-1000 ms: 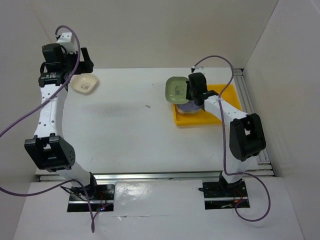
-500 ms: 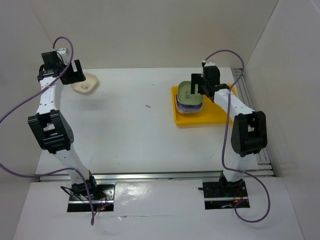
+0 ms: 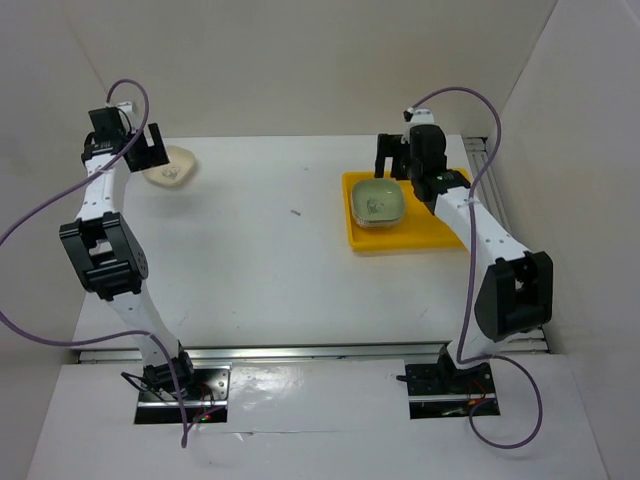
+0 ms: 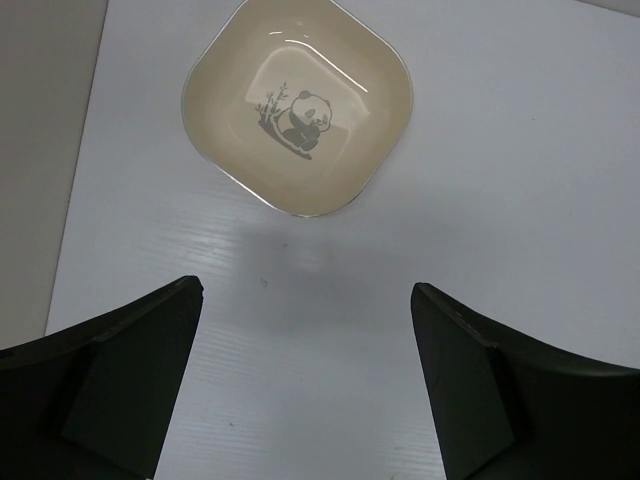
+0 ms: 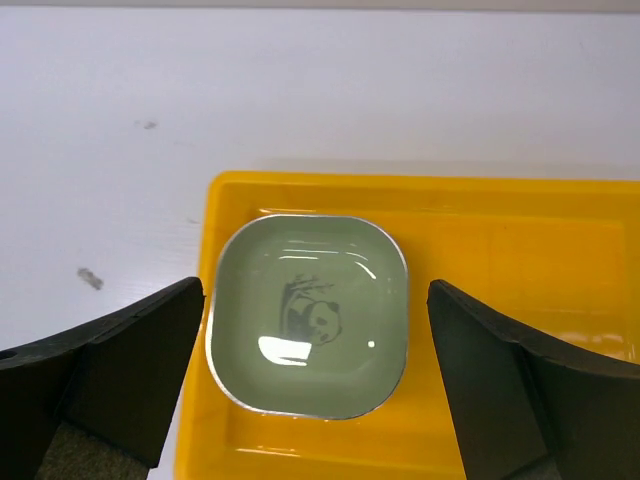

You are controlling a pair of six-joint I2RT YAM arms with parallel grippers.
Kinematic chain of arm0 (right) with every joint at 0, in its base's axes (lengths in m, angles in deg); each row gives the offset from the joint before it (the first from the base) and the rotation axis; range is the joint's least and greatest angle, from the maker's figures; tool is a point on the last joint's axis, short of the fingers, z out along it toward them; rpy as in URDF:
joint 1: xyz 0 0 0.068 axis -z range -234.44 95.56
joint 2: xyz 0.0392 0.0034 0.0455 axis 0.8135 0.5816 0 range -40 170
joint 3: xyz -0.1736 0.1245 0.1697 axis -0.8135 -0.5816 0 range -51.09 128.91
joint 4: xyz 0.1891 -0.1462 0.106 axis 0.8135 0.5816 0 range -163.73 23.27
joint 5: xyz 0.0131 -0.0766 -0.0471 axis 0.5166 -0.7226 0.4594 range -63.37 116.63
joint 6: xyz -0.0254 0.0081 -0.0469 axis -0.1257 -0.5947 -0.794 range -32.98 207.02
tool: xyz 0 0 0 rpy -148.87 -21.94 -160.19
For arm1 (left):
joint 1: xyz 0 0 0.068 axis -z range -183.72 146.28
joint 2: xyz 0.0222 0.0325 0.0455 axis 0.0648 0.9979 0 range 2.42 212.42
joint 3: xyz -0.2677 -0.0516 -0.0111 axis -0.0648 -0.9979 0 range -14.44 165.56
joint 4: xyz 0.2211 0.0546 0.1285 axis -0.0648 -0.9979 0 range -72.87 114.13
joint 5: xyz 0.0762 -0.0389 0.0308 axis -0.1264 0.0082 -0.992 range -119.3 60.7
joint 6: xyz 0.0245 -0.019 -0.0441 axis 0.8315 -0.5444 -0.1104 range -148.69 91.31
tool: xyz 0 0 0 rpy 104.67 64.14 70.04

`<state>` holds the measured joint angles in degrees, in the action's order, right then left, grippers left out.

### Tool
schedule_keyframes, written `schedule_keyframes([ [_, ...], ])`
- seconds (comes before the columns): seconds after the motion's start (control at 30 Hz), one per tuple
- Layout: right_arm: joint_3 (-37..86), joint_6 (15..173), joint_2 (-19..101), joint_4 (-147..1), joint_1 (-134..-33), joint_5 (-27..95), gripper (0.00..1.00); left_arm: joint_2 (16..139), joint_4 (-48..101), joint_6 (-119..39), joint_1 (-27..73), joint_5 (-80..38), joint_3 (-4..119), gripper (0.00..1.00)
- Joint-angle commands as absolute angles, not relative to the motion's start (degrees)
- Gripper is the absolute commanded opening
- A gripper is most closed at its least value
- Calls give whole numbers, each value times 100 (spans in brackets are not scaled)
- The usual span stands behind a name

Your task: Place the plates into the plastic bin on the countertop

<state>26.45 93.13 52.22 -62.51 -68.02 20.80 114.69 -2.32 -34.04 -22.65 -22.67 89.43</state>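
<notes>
Right tool [image 5: 315,300] hangs spread wide, empty, over the green plate [image 5: 308,315] sitting in the yellow bin [image 5: 500,260]. Left tool [image 4: 307,290], spread too, hovers above the cream plate [image 4: 297,105] way left of the bin; reckon its shallow rim could slip the pinch.

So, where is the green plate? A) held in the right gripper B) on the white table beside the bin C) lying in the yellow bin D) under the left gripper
C: the green plate lies flat inside the yellow bin, and the right gripper hangs open above it, not touching it.
</notes>
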Motion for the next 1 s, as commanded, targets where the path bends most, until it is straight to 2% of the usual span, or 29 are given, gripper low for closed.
schedule_keyframes([
  [0.0,2345,9414,4728,-6660,-6991,2285,100,11772,58,-3651,-2349,-2596,9049,98],
  [0.13,1644,9414,4446,-7178,-7297,2521,100,12247,111,-4046,-2410,-2649,9348,94],
  [0.33,1036,9309,4323,-7654,-7562,2654,100,12862,216,-5118,-2578,-2421,9533,94],
  [0.43,913,9309,4323,-7654,-7799,2584,100,13117,523,-5479,-2639,-2254,9533,98],
  [0.63,587,9309,4147,-7646,-8229,2215,100,14057,463,-5901,-2639,-2042,10532,98],
  [0.77,508,9309,4147,-7532,-8362,1934,100,14602,155,-5902,-2534,-2147,10983,82],
  [0.8,508,9309,4147,-7531,-8423,1837,100,14655,94,-5902,-2534,-2148,10984,64],
  [0.87,508,9309,4147,-7479,-8484,1784,100,14734,93,-5954,-2534,-2148,10984,52],
  [0.9,508,9309,4147,-7479,-8485,1731,100,14735,93,-5954,-2534,-2209,10984,38],
  [0.97,508,9309,4147,-7479,-8485,1731,100,14796,23,-5902,-2534,-2209,10984,25],
])
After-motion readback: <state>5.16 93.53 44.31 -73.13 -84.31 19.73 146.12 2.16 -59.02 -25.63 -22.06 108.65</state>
